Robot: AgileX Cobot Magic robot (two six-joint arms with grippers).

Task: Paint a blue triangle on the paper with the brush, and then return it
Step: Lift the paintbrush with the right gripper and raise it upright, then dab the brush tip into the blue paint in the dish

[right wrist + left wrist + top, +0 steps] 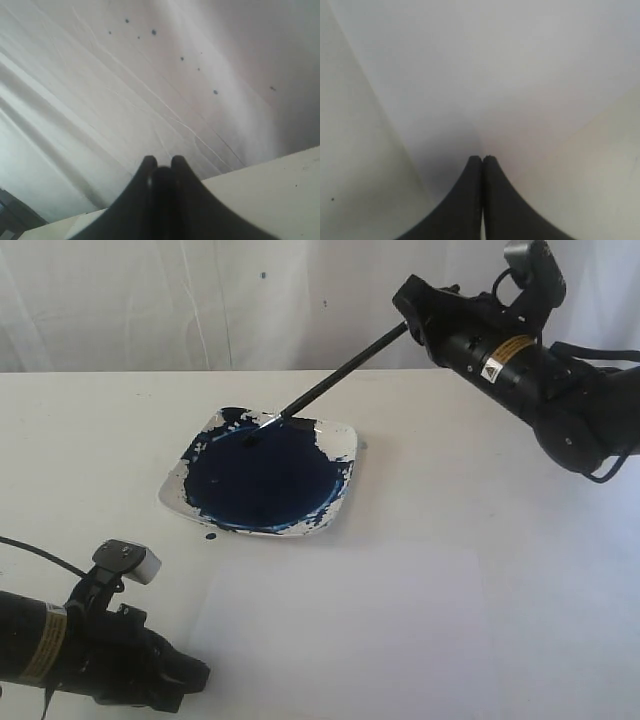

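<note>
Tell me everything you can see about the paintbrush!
The brush is long and thin, with a black handle and a small silver band near its tip. It slants down from the right gripper, which is shut on its upper end. Its tip touches the blue paint near one edge of the white dish.

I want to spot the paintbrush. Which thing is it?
Find the white table, then the dish of dark blue paint on it. The brush is the thin black stick slanting from the paint into the right gripper; only it is straight and skinny.
</note>
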